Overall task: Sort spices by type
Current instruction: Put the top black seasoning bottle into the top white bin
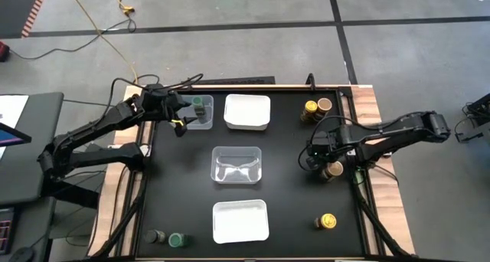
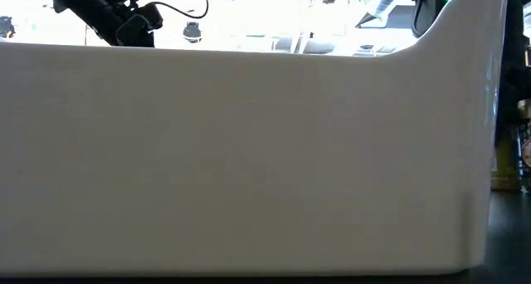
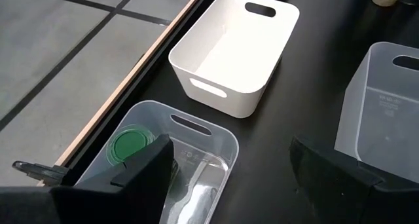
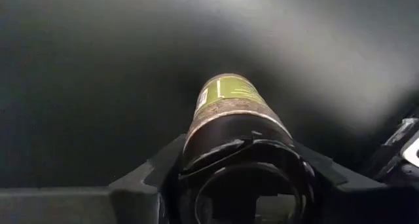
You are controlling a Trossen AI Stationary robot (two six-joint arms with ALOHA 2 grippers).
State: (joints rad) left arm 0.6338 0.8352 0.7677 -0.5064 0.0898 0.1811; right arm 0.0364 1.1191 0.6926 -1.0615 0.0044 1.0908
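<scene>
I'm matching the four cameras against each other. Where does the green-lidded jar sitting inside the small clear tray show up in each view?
High view: green-lidded jar in the small clear tray at the table's far left corner, beside the left hand.
Low view: not in it; a white tray wall fills the picture.
Left wrist view: low, left of centre.
Right wrist view: not in it.
Shared landmark: the neighbouring white tray.

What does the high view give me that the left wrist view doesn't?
Only the high view shows the right end effector down at a dark-lidded jar beside a tan-lidded jar, plus the yellow-lidded jar near the table's right edge and the grey and green jars at the lower left. Both views show the left end effector standing open over the small clear tray. Both show the green-lidded jar inside that tray and the white tray next to it.
</scene>
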